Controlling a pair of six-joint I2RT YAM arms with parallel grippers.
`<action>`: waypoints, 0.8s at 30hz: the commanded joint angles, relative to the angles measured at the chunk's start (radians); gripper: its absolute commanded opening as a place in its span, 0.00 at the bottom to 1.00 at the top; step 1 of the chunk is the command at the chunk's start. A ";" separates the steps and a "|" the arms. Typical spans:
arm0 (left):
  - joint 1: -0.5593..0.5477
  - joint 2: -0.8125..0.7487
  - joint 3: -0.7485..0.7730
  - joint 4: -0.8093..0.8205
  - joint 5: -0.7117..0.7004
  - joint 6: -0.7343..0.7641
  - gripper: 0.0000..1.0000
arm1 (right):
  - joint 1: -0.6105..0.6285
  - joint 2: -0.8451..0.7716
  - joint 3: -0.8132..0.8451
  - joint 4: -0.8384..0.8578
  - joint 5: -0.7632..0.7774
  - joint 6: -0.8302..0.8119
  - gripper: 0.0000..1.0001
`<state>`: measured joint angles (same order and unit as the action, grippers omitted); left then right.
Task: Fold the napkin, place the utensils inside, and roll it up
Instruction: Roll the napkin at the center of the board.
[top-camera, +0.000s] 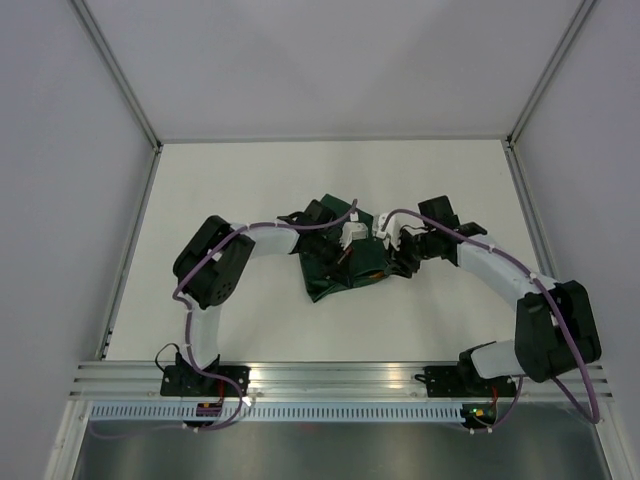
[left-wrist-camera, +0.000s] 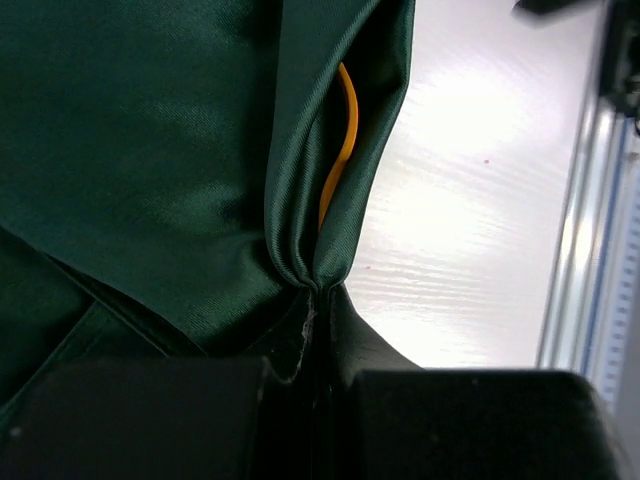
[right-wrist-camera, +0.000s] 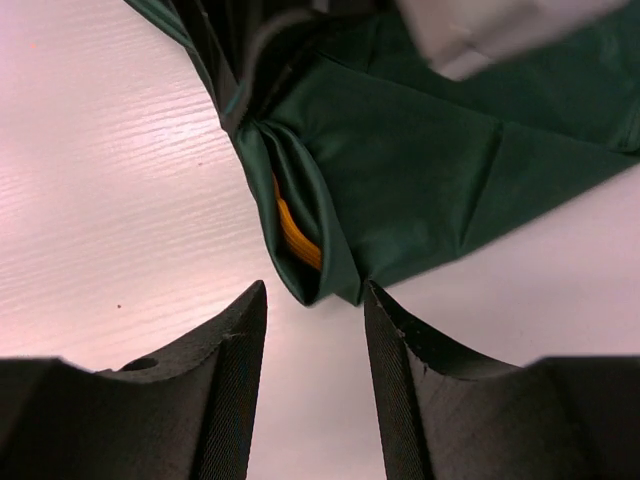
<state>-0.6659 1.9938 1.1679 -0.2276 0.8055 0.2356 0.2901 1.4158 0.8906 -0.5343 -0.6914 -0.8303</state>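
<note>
Nearest, one ribbed aluminium rail carries the bases of two black-and-white arms. Beyond it spreads the white wood-grain desk, with a single dark green fabric napkin bunched at its middle. At the napkin's left, the left tool is clenched on a gathered fold. At the napkin's right, the right tool stands released, just short of that fold's tip. One slim orange piece shows inside the fold. Plain pale walls rise past the napkin.
</note>
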 joint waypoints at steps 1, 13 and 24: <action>0.006 0.102 0.074 -0.215 0.119 0.001 0.02 | 0.119 -0.086 -0.115 0.261 0.117 -0.006 0.50; 0.058 0.243 0.190 -0.377 0.285 0.016 0.02 | 0.420 -0.147 -0.263 0.422 0.311 -0.052 0.49; 0.060 0.263 0.217 -0.406 0.294 0.024 0.02 | 0.570 -0.016 -0.277 0.465 0.380 -0.055 0.53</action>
<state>-0.6052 2.2269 1.3678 -0.6056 1.1332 0.2310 0.8364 1.3643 0.6212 -0.1238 -0.3382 -0.8677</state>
